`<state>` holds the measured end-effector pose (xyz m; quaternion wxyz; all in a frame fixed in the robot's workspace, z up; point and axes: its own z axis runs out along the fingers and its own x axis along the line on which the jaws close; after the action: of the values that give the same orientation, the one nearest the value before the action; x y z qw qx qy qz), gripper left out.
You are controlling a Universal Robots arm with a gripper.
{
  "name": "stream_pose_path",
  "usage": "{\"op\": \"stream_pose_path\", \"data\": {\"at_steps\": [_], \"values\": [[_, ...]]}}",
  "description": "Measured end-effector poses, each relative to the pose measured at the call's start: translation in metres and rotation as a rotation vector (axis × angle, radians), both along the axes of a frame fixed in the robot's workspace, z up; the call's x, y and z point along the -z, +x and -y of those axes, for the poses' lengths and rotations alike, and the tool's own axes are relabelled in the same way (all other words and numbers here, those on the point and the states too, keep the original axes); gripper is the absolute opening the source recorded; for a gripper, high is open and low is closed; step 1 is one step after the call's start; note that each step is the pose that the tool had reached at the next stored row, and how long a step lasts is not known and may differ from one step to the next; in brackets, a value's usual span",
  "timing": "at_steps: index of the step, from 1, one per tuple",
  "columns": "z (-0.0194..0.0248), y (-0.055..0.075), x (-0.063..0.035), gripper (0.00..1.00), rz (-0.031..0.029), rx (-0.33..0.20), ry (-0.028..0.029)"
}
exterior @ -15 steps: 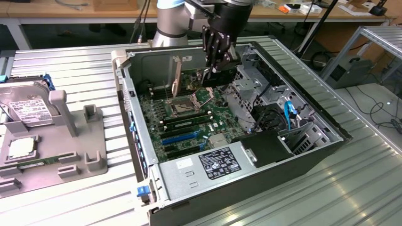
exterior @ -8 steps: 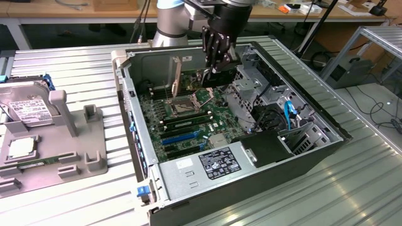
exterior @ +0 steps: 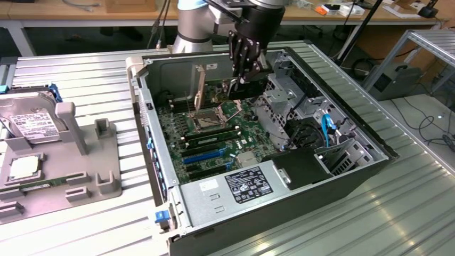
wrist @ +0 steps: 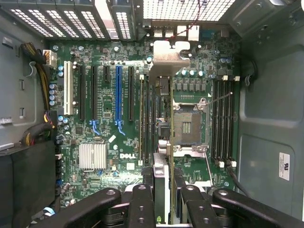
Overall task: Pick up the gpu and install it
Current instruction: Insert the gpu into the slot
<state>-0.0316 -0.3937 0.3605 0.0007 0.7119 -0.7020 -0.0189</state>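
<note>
The gpu point(exterior: 213, 92) hangs on edge inside the open computer case point(exterior: 370, 144), its tan metal bracket point(exterior: 201, 82) toward the case's rear wall. My gripper point(exterior: 245, 79) is shut on its other end from above. In the wrist view the gpu point(wrist: 161, 173) runs edge-on from between my fingers point(wrist: 141, 202) to its bracket point(wrist: 168, 57). It hovers over the motherboard point(wrist: 109, 137), between the row of expansion slots point(wrist: 118, 95) and the CPU socket point(wrist: 186, 126). Whether its lower edge touches a slot is hidden.
A drive cage point(exterior: 284, 98) and cables stand close to my gripper on the exterior view's right. The power supply point(exterior: 245, 184) fills the case's near end. On the exterior view's left a grey fixture point(exterior: 85, 154) holds a hard drive point(exterior: 29, 124) and a processor point(exterior: 21, 168).
</note>
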Motion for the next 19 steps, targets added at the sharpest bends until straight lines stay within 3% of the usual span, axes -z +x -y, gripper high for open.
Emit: {"op": "stream_pose_path", "data": {"at_steps": [19], "values": [[0.0000, 0.0000, 0.0045, 0.27, 0.0000, 0.000, 0.0000]]}}
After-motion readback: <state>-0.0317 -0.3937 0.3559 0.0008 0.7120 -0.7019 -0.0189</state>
